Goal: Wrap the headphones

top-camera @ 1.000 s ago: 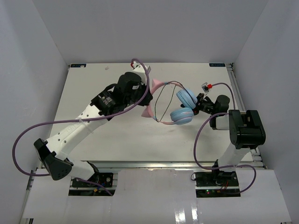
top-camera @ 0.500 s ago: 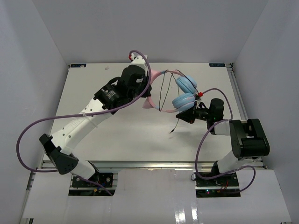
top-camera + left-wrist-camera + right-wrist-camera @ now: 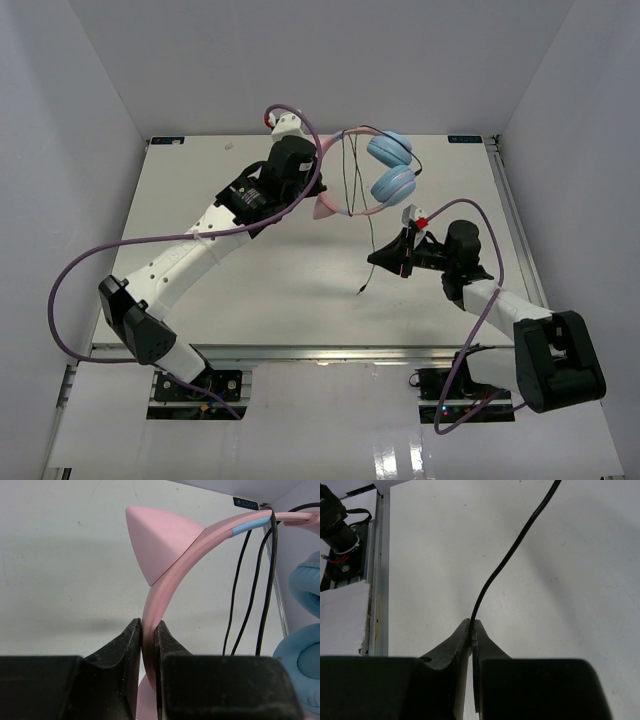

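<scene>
The left gripper (image 3: 149, 629) is clamped on the pink headband (image 3: 172, 550), just below a cat ear (image 3: 157, 540). The right gripper (image 3: 471, 626) is pinched on the cord (image 3: 512, 555). The headphones (image 3: 392, 186) are held at the table's (image 3: 230, 300) 12 o'clock edge, and the cord is run from them toward 6 o'clock.

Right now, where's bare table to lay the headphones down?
Bare table lies near-centre, between the left arm and right arm, and in the far-left corner. Crowded far-centre: headphones, hanging cord, right fingers.
</scene>
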Controlling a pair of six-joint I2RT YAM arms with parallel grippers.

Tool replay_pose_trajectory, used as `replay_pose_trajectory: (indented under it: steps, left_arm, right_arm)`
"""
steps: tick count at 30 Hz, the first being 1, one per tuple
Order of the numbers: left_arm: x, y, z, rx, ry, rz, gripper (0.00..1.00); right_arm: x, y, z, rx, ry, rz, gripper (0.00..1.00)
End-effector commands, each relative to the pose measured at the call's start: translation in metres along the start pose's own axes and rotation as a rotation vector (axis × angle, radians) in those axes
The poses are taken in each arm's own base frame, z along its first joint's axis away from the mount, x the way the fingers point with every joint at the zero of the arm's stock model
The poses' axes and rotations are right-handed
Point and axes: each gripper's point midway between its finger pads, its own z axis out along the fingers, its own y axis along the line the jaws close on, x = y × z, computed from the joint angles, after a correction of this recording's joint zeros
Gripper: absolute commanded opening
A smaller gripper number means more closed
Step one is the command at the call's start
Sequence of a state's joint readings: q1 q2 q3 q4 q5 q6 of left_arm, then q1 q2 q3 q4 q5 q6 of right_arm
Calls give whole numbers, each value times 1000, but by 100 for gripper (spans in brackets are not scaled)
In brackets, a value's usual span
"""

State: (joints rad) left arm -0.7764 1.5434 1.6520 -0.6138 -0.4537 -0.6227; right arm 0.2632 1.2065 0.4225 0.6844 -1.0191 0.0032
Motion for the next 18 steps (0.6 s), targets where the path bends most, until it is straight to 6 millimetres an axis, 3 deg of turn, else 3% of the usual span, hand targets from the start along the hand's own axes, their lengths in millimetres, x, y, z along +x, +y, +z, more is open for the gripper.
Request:
replay_pose_trajectory:
  steps: [1,5,10,18]
  left_arm:
    - [-22,-2,9,-13,-102,-157,0]
    - [-7,6,24,-50,-79,-153,0]
    - [17,27,40,-125,-46,-95,0]
    - [56,53,57,-196,25,6,0]
  right_arm:
    - [0,3,10,17,58,-82,8]
    - [6,5,20,29,145,-85,8]
    - [-14,-8,18,107,187,-186,8]
    - [-27,-26,9,205,328,-319,8]
